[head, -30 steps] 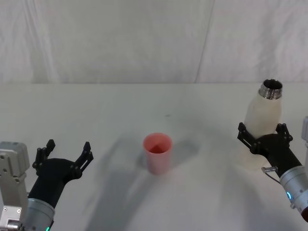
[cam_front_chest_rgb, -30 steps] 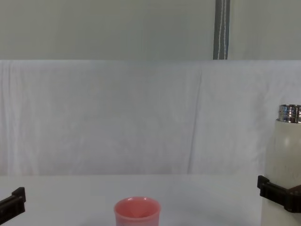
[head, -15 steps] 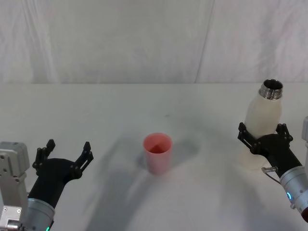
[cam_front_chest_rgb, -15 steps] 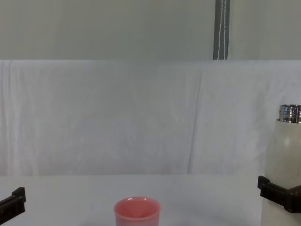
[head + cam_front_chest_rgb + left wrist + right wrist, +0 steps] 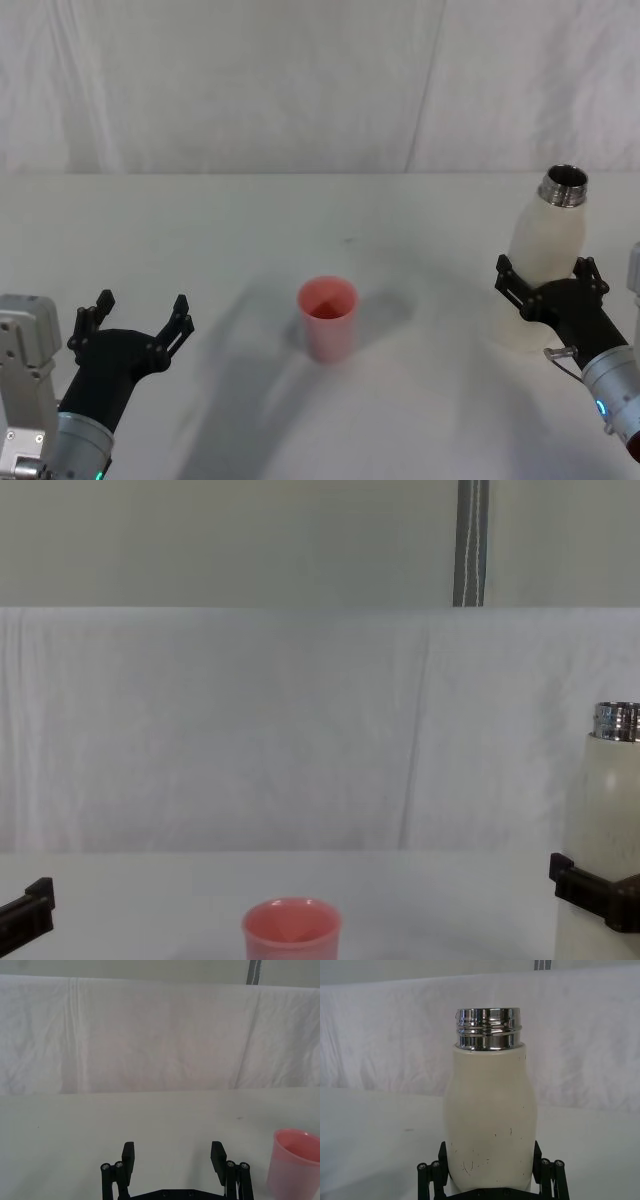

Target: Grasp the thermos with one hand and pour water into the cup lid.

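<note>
A white table [image 5: 300, 215] spreads under everything — behind it hangs a creased white cloth [image 5: 250, 730], a grey pole [image 5: 471, 542] above.

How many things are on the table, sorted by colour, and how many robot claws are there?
Cream-white: 1, the thermos
Pink: 1, the cup lid
Black claws: 2, the left gripper, open over bare table, and the right gripper, around the thermos
Total: 4
</note>
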Robot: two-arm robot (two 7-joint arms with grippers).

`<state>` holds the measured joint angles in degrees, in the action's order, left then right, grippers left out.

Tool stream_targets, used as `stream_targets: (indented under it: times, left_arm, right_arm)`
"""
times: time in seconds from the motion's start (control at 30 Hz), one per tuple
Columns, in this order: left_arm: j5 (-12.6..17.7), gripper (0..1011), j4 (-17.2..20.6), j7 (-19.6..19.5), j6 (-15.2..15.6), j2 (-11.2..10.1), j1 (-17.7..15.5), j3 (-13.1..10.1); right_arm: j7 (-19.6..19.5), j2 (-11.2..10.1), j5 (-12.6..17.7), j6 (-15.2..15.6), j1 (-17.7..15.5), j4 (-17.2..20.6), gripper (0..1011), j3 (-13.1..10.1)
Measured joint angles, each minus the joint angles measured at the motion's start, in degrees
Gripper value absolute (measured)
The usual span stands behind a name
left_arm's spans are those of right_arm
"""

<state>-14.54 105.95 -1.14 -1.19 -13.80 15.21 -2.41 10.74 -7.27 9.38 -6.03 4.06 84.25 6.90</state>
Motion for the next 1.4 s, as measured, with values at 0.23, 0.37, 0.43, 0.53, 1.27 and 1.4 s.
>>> stream_targets:
  times: [0.23, 0.37, 0.43, 0.53, 1.27, 1.4]
  left_arm:
    - [0.0, 1001, 0.0, 0.0, 0.0, 0.0, 0.0, 0.0]
    - [0.0, 1001, 0.0, 0.0, 0.0, 0.0, 0.0, 0.0]
    - [0.0, 1001, 0.0, 0.0, 0.0, 0.0, 0.0, 0.0]
    - [0.0, 1001, 0.0, 0.0, 0.0, 0.0, 0.0, 0.0]
    - [0.0, 1001, 0.0, 0.0, 0.0, 0.0, 0.0, 0.0]
    - [0.0, 1001, 0.0, 0.0, 0.0, 0.0, 0.0, 0.0]
  right_arm:
    - [-0.05, -2.05, -3.06, 0.18, 0.26, 2.23, 950, 1.19]
    - [0.05, -3.46, -5.31, 0.68, 0.95, 3.59, 950, 2.14]
    - [0.3, -4.02, -6.27, 0.98, 1.41, 4.17, 950, 2.59]
    - [0.63, -4.59, -7.18, 1.23, 1.98, 4.69, 950, 3.01]
    - [2.54, -6.68, -9.46, 2.88, 6.11, 6.55, 950, 4.69]
    - [2.27, -7.61, -11.78, 2.31, 6.5, 6.27, 950, 5.57]
